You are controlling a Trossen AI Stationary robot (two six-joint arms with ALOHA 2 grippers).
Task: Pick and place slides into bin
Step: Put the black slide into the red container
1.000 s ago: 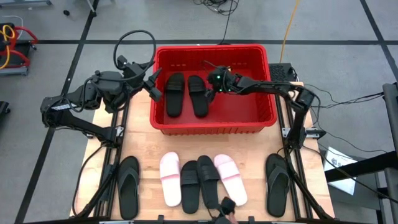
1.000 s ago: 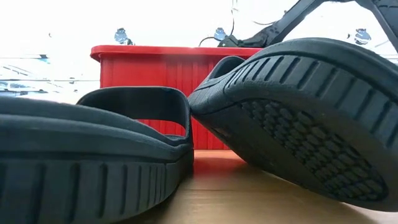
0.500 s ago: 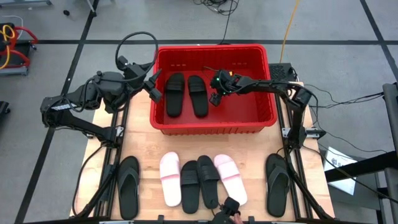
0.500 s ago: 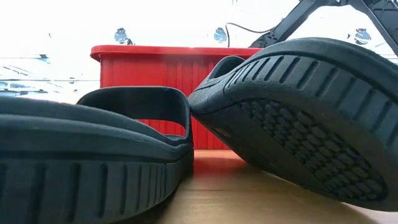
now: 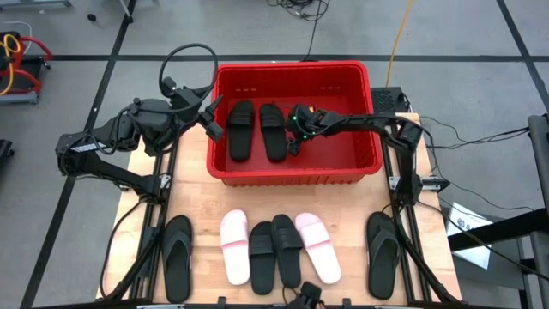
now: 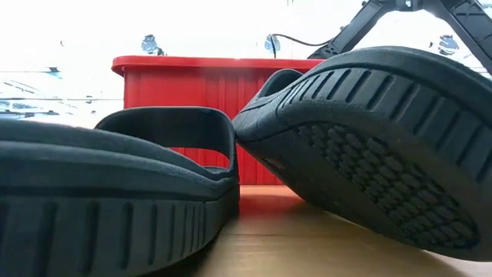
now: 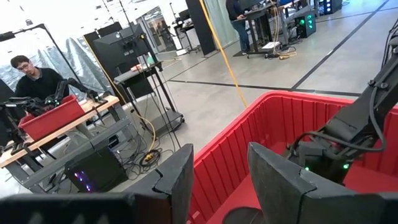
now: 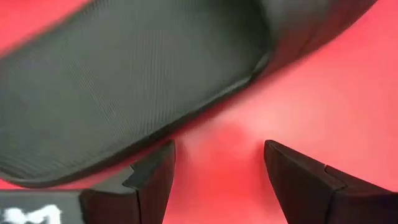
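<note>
The red bin [image 5: 343,167] stands at the table's far middle. Two black slides [image 5: 241,129] [image 5: 273,130] lie flat on its floor. My right gripper [image 5: 293,142] [image 8: 217,152] is down inside the bin, open, slanting down just right of the right-hand black slide [image 8: 124,81], over the bare red floor. One fingertip [image 8: 152,177] stands close by that slide's edge. My left gripper [image 5: 214,118] [image 7: 217,180] waits open at the bin's left rim. More slides lie flat in a row on the near table: two black flip-flops [image 5: 177,256] [image 5: 382,253], two pink ones [image 5: 234,245] [image 5: 317,246] and two black ones [image 5: 273,251].
The bin's right half [image 5: 343,129] is bare red floor. Cables loop behind the middle of the bin's far side. In the low view the two near black slides [image 6: 369,146] fill the front, with the bin [image 6: 192,85] behind them. A person sits at a far bench [image 7: 34,78].
My right gripper has sunk deeper into the bin and come toward the table's near edge, tipping more steeply downward. It now sits beside the right black slide's near half. The slides and my left arm have stayed where they were.
</note>
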